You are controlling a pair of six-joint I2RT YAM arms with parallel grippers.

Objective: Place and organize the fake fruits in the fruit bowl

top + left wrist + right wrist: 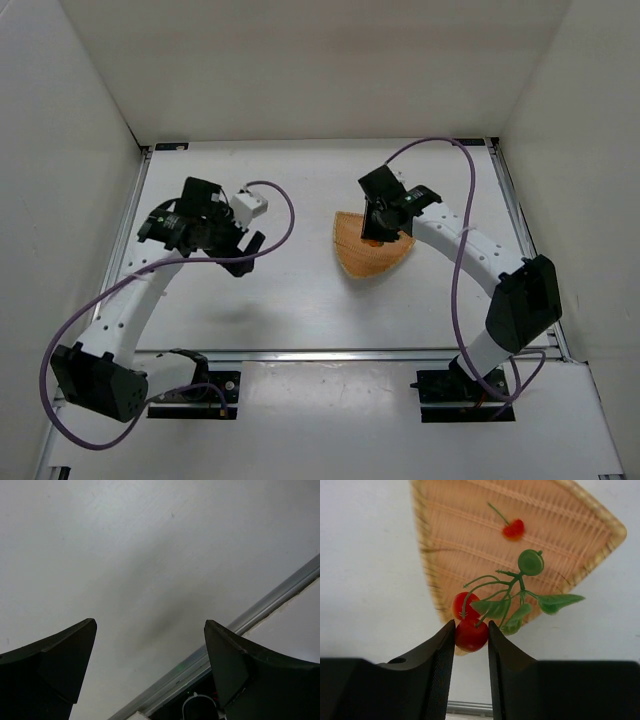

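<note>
Left arm (pixel 140 300): white jointed casing. It rises from its base at the table's (pixel 300 310) near-left corner, leans toward the far-left, and the wrist turns inward. The left gripper (pixel 245 255) is released. Its two black wedge-shaped fingers (pixel 55 665) stand wide apart with nothing between them, above the bare matte white tabletop beside a brushed metal rail (pixel 270 605).

Right arm (pixel 470 250): it rises from the near-right base, elbows out toward the right edge, and reaches inward with the wrist pitched down. A purple cable (pixel 455 290) loops along it.

Right gripper (pixel 471 627): clenched on one glossy red berry (pixel 471 636) of the sprig (pixel 492 608), with its ribbed black pads pressing both sides. A second red berry, thin green stems, flat green leaves and one round green berry fan out beyond the fingertips, over the near rim of the basket (pixel 427 555). Contact with the weave cannot be determined.

Basket: shallow, tan-orange woven wicker in a rounded triangle with a braided rim. It sits just right of the table's centre. A loose cherry (pixel 513 530), red with a thin green stem, lies inside toward the far side.
</note>
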